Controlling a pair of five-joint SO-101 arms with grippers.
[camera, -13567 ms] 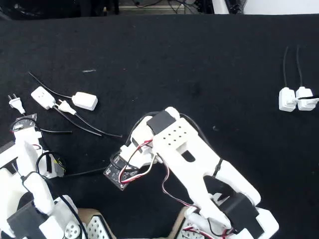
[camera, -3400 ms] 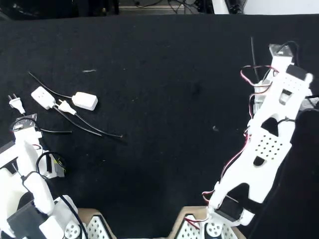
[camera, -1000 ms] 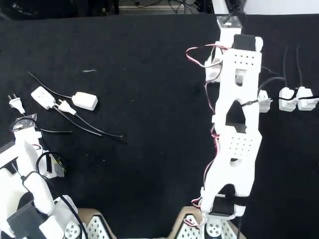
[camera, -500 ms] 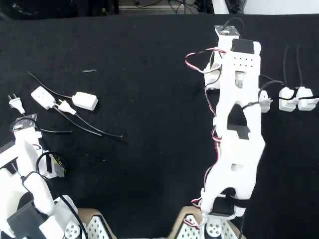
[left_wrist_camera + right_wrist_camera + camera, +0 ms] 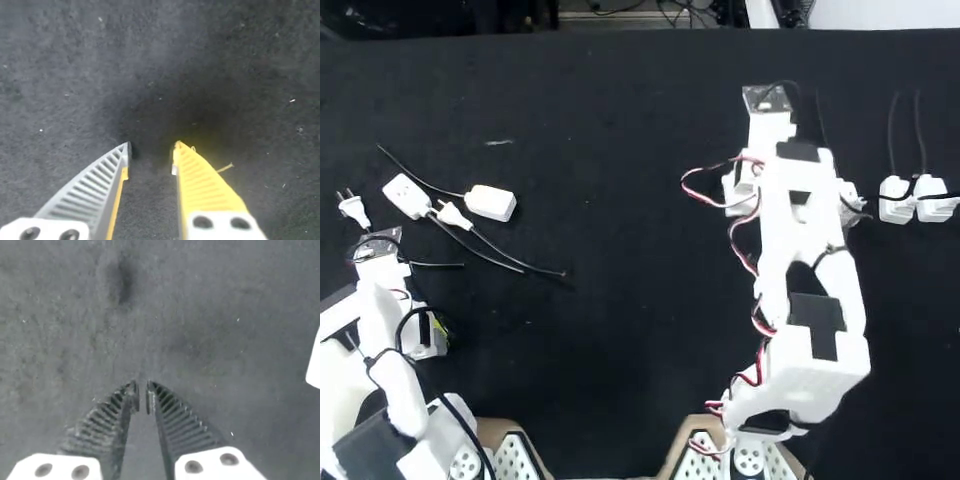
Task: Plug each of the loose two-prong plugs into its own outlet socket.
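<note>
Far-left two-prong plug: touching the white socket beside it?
Apart. The high view shows a strip of bare black cloth between the two-prong plug and the white socket.

On the table [image 5: 620, 100], a loose two-prong plug [image 5: 353, 208] lies far left. To its right come a small socket [image 5: 406, 196], a second plug [image 5: 450, 213] and a larger socket [image 5: 490, 203]. A pair of sockets [image 5: 910, 198] sits far right (side by side, apparently touching). The right arm [image 5: 800, 260] stretches just left of that pair, and the left arm [image 5: 375, 330] sits before the left group.
</note>
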